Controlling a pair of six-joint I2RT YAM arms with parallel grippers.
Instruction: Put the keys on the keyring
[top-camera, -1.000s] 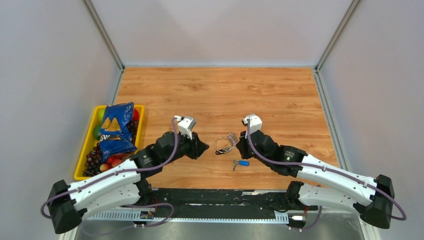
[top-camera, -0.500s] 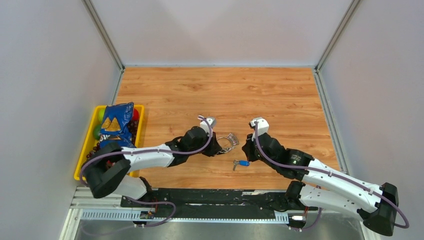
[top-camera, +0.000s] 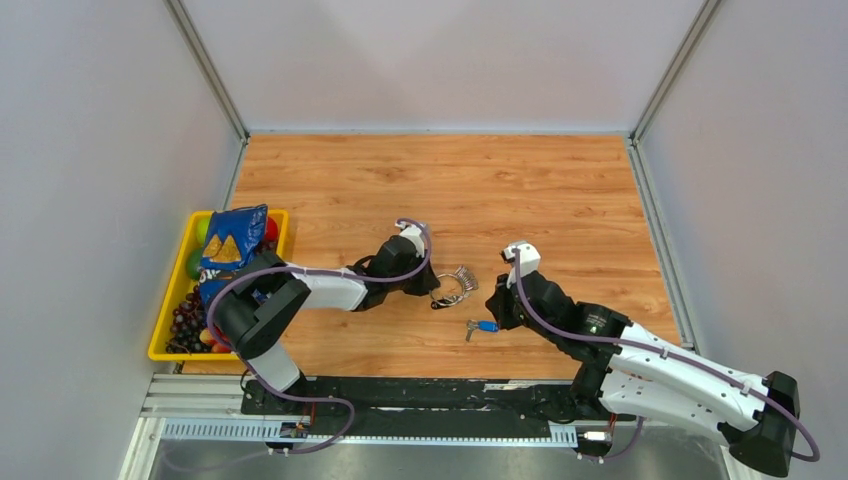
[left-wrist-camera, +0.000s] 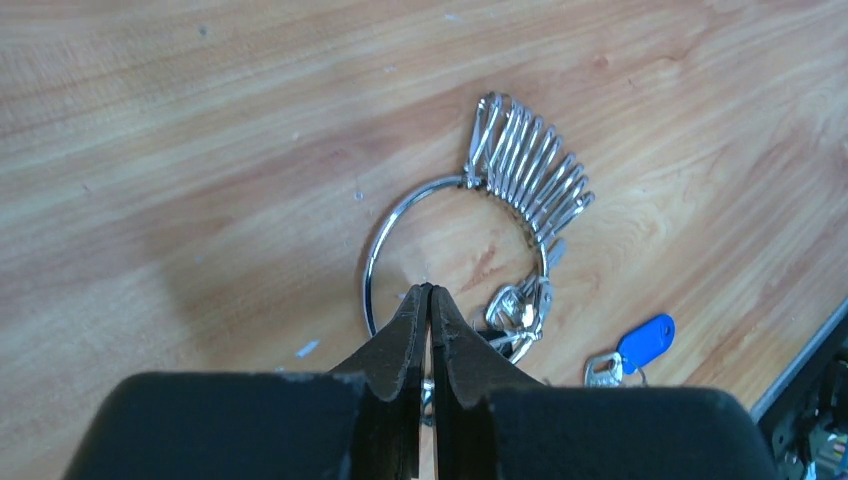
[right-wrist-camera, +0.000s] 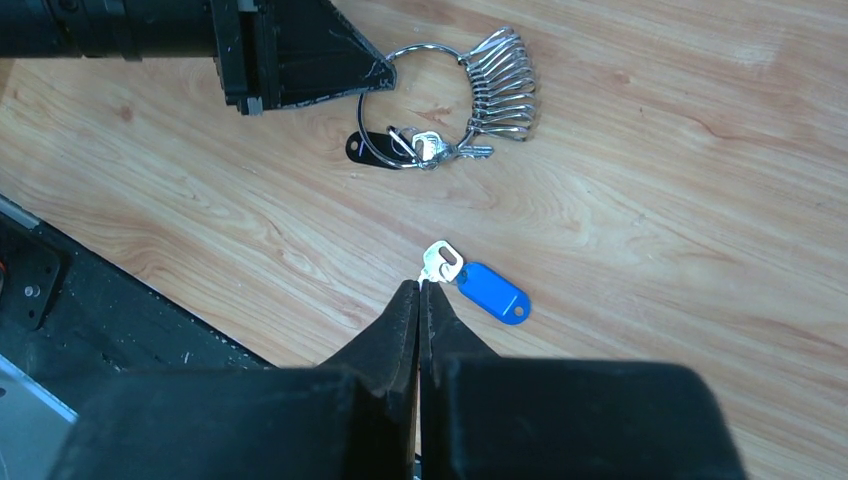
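Note:
The keyring (top-camera: 447, 288) is a thin silver ring flat on the wooden table, with a fan of silver clips (left-wrist-camera: 530, 165), small silver keys (left-wrist-camera: 520, 305) and a black-headed key (right-wrist-camera: 357, 148). My left gripper (left-wrist-camera: 428, 290) is shut. Its tips point down inside the ring, over its near rim. I cannot tell whether they pinch the wire. It also shows in the top view (top-camera: 434, 285). A silver key with a blue head (right-wrist-camera: 490, 292) lies loose nearer the front; it also shows in the top view (top-camera: 486, 326). My right gripper (right-wrist-camera: 420, 284) is shut, its tips high above that key's silver end.
A yellow bin (top-camera: 163, 325) with a blue chip bag (top-camera: 232, 255) and fruit stands at the left edge. The black mounting rail (top-camera: 430, 392) runs along the table's near edge, in front of the blue key. Grey walls enclose three sides.
My left arm swung right and stretched out, bringing its gripper from left of the keyring onto it. My right gripper moved back from the ring toward the blue key. The ring and key stayed put.

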